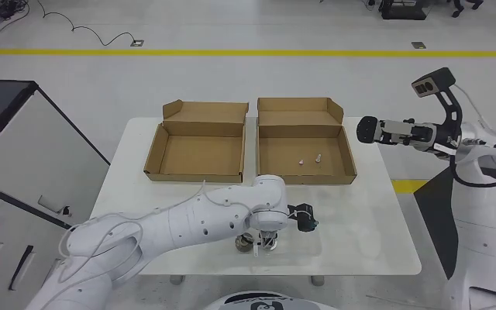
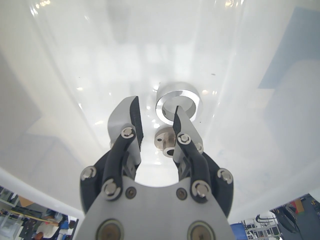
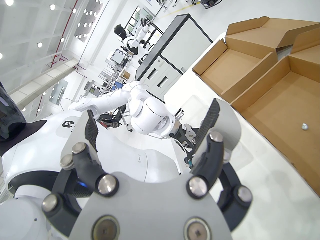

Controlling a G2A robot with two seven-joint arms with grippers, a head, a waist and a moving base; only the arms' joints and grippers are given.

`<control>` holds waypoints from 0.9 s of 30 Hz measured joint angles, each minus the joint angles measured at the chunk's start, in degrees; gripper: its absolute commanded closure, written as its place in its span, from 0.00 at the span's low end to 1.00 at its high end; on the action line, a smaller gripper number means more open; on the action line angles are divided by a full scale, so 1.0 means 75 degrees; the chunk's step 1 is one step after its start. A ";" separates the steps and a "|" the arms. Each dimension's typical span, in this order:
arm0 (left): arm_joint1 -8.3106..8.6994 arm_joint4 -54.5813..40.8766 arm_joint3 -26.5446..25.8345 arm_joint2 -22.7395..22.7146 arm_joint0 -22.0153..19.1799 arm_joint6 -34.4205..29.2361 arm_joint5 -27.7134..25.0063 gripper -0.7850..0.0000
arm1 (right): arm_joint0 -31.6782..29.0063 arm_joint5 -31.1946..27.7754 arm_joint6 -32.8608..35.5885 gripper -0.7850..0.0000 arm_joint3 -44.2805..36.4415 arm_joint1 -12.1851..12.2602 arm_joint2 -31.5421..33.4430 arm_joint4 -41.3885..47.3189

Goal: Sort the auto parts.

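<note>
Metal, hard and slick, I judge: the ring collar point(image 2: 179, 88) and smaller flanged hub point(image 2: 163, 138) lie just beside each other near the table's point(image 1: 364, 248) front edge. My left gripper point(image 2: 156, 103) hangs spread over them; I'd pinch across the outer wall. Right gripper point(image 3: 152, 109) gapes, empty.

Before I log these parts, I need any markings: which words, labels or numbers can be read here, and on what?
None can be read.
The left cardboard box and the right cardboard box: plain brown, no print showing.
The metal ring and the smaller metal collar: no marks visible.
The two small parts in the right cardboard box: too small to tell.
Nothing else is legible.
</note>
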 measured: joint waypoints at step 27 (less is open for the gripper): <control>-0.0200 0.0078 0.0318 0.0000 0.0138 0.0000 -0.0001 0.70 | 0.0000 0.0000 0.0000 0.00 0.0000 0.0000 0.0000 0.0000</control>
